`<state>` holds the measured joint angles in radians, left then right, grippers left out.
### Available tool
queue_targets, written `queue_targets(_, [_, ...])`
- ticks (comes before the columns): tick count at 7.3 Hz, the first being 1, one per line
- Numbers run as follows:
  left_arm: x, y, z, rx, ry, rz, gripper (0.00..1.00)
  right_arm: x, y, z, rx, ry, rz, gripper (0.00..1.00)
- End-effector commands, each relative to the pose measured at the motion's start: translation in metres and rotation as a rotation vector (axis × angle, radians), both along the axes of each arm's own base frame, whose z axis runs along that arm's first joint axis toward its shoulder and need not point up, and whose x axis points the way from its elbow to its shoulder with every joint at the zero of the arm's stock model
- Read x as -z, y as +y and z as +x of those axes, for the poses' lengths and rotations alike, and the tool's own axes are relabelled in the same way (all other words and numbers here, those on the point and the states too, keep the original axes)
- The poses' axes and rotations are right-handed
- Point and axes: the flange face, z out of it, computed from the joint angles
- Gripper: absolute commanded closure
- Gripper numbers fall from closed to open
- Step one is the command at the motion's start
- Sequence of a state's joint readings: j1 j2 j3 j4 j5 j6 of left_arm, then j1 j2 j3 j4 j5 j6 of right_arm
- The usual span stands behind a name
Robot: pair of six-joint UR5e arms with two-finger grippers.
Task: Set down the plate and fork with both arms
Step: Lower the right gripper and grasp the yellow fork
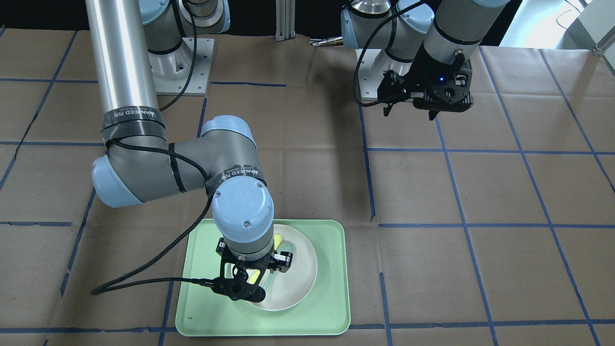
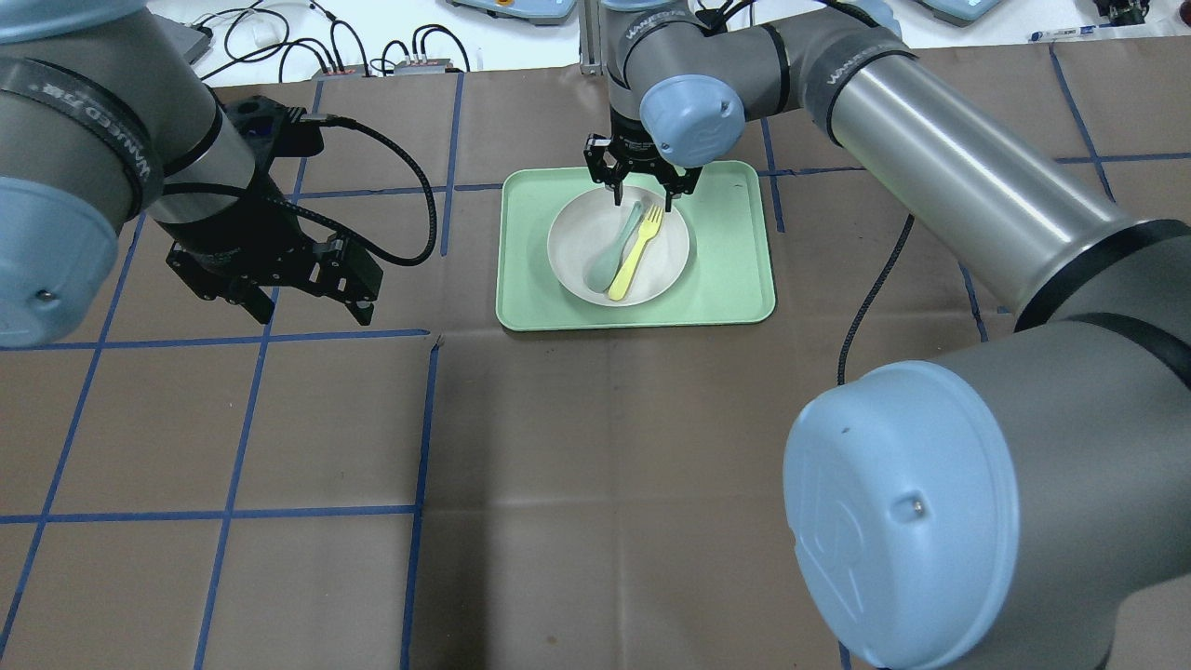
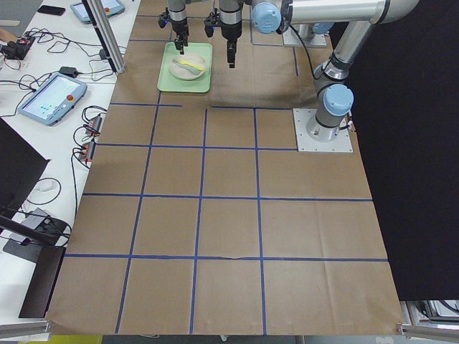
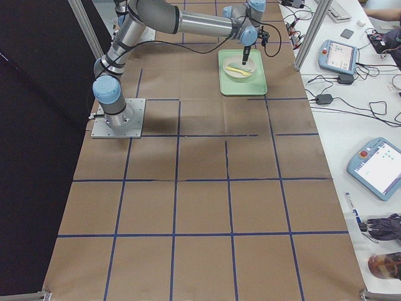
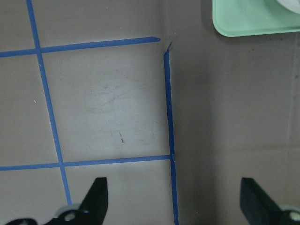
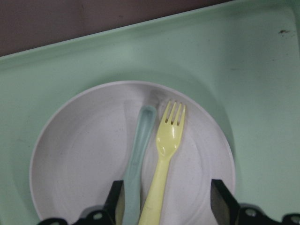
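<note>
The off-white plate (image 2: 577, 244) lies on the light-green tray (image 2: 730, 270). The pale-yellow fork (image 2: 637, 253) lies in the plate, beside a grey-green spoon (image 2: 609, 261). My right gripper (image 2: 642, 198) is open and empty, hovering just above the plate's far side. In the right wrist view its fingers (image 6: 118, 201) stand either side of the fork (image 6: 166, 159) and spoon (image 6: 140, 150) on the plate (image 6: 79, 159). My left gripper (image 2: 312, 314) is open and empty over bare table, left of the tray. In the front view the right wrist hides much of the plate (image 1: 302, 269).
The table is covered in brown paper with blue tape lines. The tray's corner (image 5: 253, 18) shows at the top right of the left wrist view, between the open left gripper (image 5: 173, 199) fingers' far field. Arm bases stand at the robot's side of the table.
</note>
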<state>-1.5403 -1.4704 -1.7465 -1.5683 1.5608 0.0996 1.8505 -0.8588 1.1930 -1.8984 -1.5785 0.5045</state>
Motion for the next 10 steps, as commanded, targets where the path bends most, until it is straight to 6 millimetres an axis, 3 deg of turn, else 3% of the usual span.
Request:
queue_targets(1, [0.000,-0.001,0.002,0.013,-0.009,-0.001,0.01,0.030,0.000,0.009,-0.007,0.006,0.015,0.44])
queue_targets(3, [-0.002,0.000,0.001,0.001,-0.010,-0.005,0.00,0.049,0.016,-0.002,-0.005,0.008,0.029,0.44])
queue_targets(10, [0.005,-0.012,0.002,-0.013,-0.013,-0.028,0.00,0.065,0.024,-0.003,-0.002,0.010,0.035,0.43])
